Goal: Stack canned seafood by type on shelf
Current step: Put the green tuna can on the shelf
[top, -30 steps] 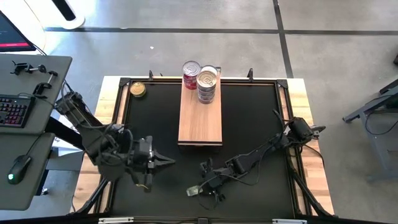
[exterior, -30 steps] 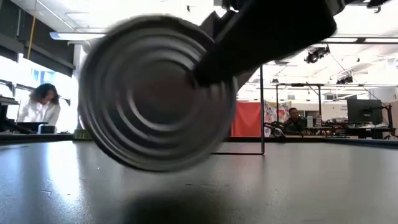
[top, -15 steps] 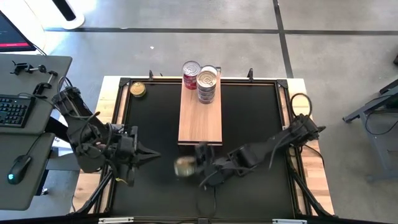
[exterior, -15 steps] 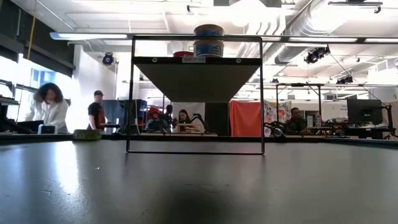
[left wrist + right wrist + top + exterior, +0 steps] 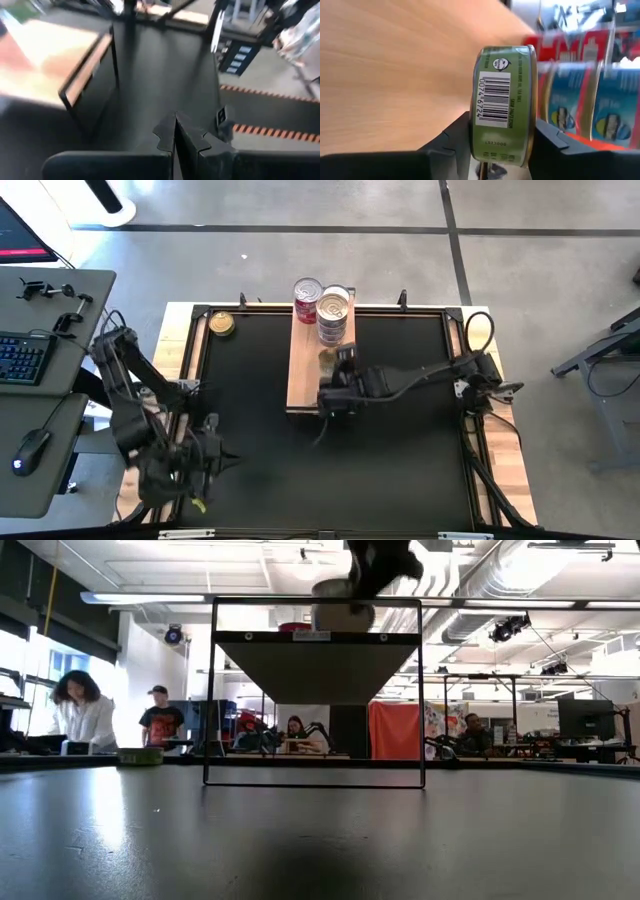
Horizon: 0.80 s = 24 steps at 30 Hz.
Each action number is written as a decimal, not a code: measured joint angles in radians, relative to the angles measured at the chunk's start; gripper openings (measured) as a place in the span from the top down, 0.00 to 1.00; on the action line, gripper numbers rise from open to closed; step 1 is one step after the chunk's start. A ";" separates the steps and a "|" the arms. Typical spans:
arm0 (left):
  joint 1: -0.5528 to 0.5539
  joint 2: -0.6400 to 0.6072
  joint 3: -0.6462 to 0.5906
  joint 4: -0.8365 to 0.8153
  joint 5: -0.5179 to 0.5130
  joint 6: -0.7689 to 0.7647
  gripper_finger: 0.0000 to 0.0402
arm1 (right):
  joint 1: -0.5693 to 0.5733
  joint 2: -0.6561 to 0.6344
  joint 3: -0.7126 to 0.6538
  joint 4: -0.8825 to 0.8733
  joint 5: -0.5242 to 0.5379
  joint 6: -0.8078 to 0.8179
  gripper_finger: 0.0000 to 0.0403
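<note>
Right pincer (image 5: 502, 145): clamped on a green tin (image 5: 504, 102), held on edge over the shelf (image 5: 321, 375), near the blue stack (image 5: 334, 316).
Left pincer (image 5: 175, 131): fingers pressed together, empty, low over the mat (image 5: 400, 470) at the table's near left.
Red stack (image 5: 307, 300): at the shelf's far end, beside the blue one.
Gold tin (image 5: 221, 324): on the mat's far left corner.

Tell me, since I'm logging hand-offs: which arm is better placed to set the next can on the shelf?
Right. Its gripper already clamps a green-labelled can over the shelf; the left gripper is shut, empty, off by the mat's near-left corner.
</note>
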 joint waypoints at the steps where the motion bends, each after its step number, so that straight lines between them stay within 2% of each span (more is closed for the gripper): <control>1: -0.011 0.019 0.000 -0.016 -0.003 -0.031 1.00 | -0.019 0.000 -0.015 -0.004 0.015 0.006 0.68; 3: -0.028 0.058 0.000 -0.038 -0.013 -0.068 1.00 | -0.054 0.000 -0.032 0.002 0.014 0.010 0.67; 6: -0.040 0.109 0.000 -0.036 -0.026 -0.094 1.00 | -0.094 0.002 -0.036 0.014 -0.062 0.006 0.67; 10: -0.040 0.153 0.000 -0.034 -0.030 -0.161 1.00 | -0.123 0.006 -0.036 0.018 -0.093 -0.019 0.67; 16: -0.037 0.175 0.000 -0.032 -0.065 -0.242 1.00 | -0.142 0.006 -0.036 0.066 -0.145 -0.084 0.67; 19: -0.037 0.175 0.000 -0.027 -0.105 -0.271 1.00 | -0.153 0.006 -0.036 0.072 -0.199 -0.071 0.67; 24: -0.037 0.175 0.000 -0.028 -0.130 -0.314 1.00 | -0.163 0.005 -0.036 0.064 -0.216 -0.054 0.67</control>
